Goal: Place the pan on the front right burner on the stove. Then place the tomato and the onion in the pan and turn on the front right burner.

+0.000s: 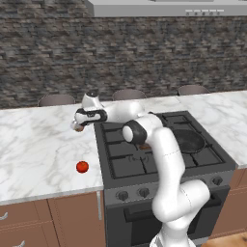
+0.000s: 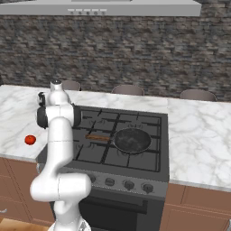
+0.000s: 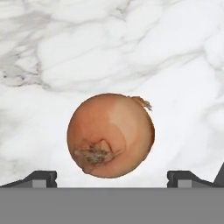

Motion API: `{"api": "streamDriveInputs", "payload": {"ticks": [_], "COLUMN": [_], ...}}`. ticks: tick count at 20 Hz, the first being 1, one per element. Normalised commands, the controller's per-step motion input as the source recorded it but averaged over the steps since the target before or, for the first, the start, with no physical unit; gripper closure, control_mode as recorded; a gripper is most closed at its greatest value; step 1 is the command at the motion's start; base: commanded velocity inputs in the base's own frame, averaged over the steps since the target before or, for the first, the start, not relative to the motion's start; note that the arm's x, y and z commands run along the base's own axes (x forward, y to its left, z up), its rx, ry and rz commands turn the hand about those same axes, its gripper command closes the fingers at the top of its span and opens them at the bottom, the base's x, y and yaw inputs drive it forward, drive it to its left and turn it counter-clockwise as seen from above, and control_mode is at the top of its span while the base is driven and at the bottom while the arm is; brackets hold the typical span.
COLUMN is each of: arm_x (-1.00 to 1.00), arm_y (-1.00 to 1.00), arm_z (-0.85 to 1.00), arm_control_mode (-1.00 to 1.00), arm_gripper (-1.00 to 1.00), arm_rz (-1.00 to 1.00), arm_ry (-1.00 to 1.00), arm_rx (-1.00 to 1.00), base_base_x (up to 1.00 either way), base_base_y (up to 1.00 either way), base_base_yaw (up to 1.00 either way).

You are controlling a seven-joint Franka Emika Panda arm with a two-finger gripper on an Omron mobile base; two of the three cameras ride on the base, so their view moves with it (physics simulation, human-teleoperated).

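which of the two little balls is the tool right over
The onion, the brownish-orange ball on the marble counter beside the stove; it sits between the open tool tips. The red tomato lies apart, nearer the counter's front edge.

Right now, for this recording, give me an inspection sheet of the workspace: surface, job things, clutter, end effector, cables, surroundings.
Surface: white marble counter on both sides of the stove.
Pan: pan already sits on the front right burner, its wooden handle pointing left.
Tomato: tomato lies on the counter left of the stove, near the front edge.
Onion: onion lies on the counter, centred between the fingertips in the hand view.
Clutter: nothing seen.
End effector: end effector open, fingertips set wide on either side of the onion, not touching it.
Cables: nothing seen.
Surroundings: stone wall, range hood above, three stool backs behind the counter.
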Motion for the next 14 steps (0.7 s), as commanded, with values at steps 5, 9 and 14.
{"api": "streamDriveInputs", "payload": {"ticks": [5,9,14], "arm_x": [0.20,0.18,0.07], "arm_y": [0.14,0.15,0.13], "arm_z": [-0.04,-0.04,-0.11], "arm_control_mode": [-1.00,-1.00,-1.00], "arm_gripper": [-1.00,-1.00,-1.00], "arm_rz": [0.00,0.00,0.00], "arm_ry": [0.00,0.00,0.00], "arm_rx": [0.00,0.00,0.00], "base_base_x": [0.00,0.00,0.00], "base_base_y": [0.00,0.00,0.00], "base_base_yaw": [0.00,0.00,0.00]}}
